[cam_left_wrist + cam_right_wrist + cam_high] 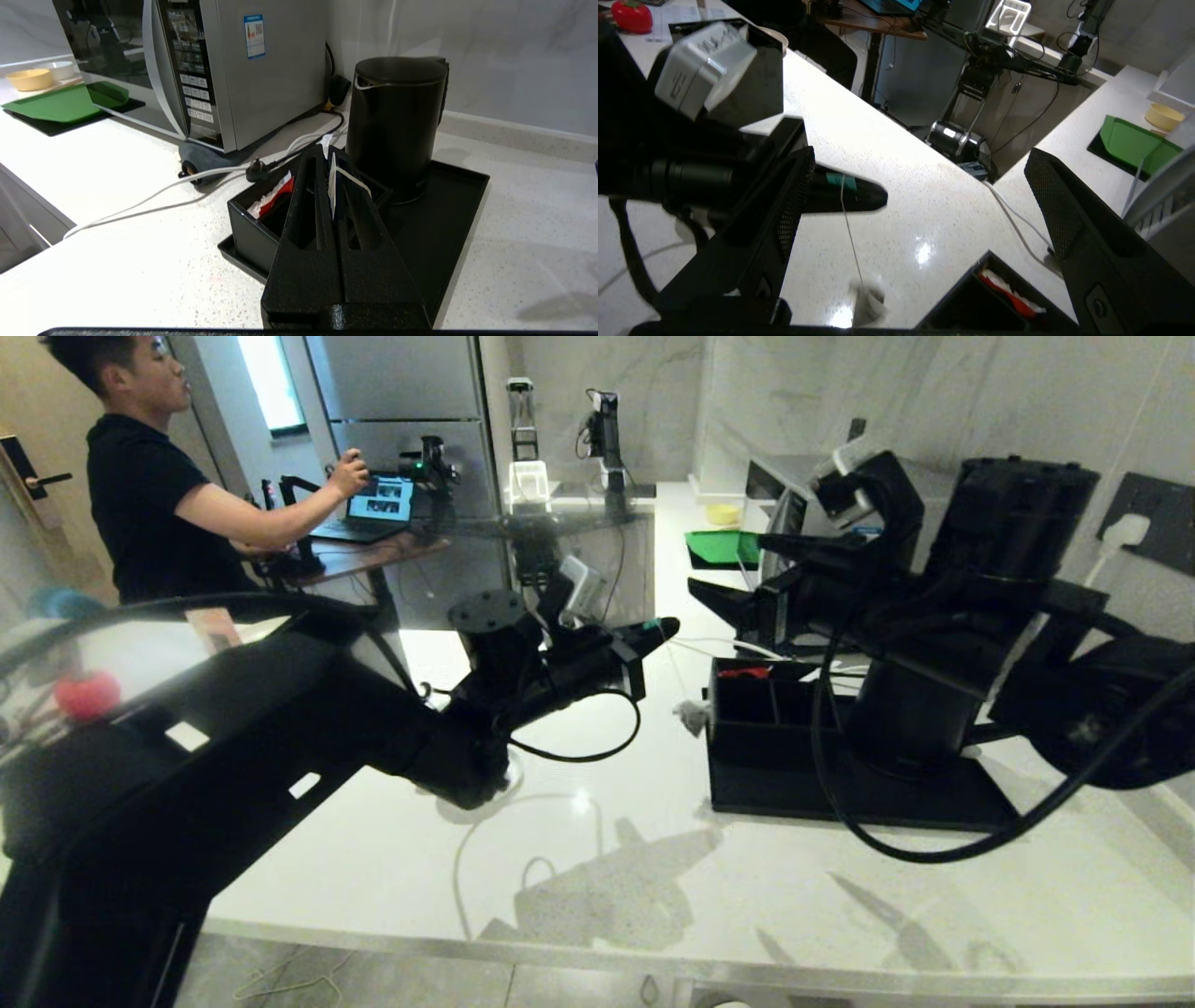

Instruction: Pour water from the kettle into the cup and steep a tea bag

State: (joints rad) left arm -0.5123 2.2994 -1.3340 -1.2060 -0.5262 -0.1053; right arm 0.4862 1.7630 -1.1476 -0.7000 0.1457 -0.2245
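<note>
At far left a person [140,495] in a black shirt works at a laptop [373,509] on a desk. The left gripper [661,629] hangs over the white counter [597,859], fingers pressed together on the green tag of the tea bag [867,298]; the string drops from the tag and the pale bag dangles just above the counter. To its right a black tray [462,219] carries an open compartment box [261,224] and the kettle [397,126], standing upright. The right gripper [920,196] is above the tray, jaws wide apart and holding nothing. Behind stands a microwave [261,70] with a blue sticker, its text unreadable.
</note>
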